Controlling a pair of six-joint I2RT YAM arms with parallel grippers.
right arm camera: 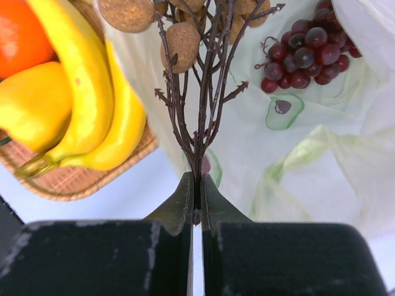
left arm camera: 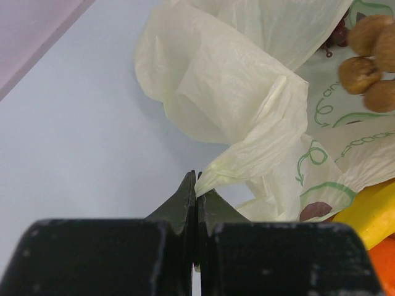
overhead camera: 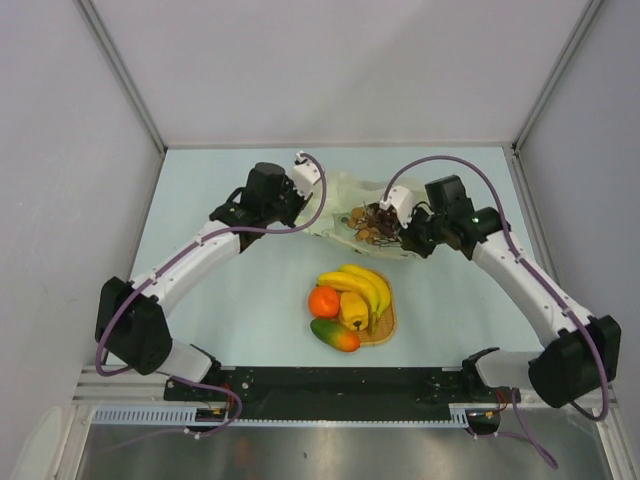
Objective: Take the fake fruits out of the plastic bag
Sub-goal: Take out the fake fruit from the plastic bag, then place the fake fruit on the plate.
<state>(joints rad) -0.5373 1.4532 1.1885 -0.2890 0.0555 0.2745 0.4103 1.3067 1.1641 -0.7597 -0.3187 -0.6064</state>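
A pale blue table (overhead camera: 260, 320) fills the middle of the top view, boxed in by plain grey-white walls: back wall (overhead camera: 340, 60) across the top, left wall (overhead camera: 60, 180), right wall (overhead camera: 590, 180). Metal posts (overhead camera: 118, 70) slant through the upper corners (one each side). The light is soft and even. A black rail (overhead camera: 340, 398) and a shiny metal sheet (overhead camera: 330, 455) cross the bottom.

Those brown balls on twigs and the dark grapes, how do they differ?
The brown cluster has large, dull, corky balls spread on bare twigs; the grapes are small, glossy, dark red and tightly bunched. The right claw pinches the brown cluster's stem; the grapes lie untouched on the plastic bag. Both sit at the bag, not on the woven mat.
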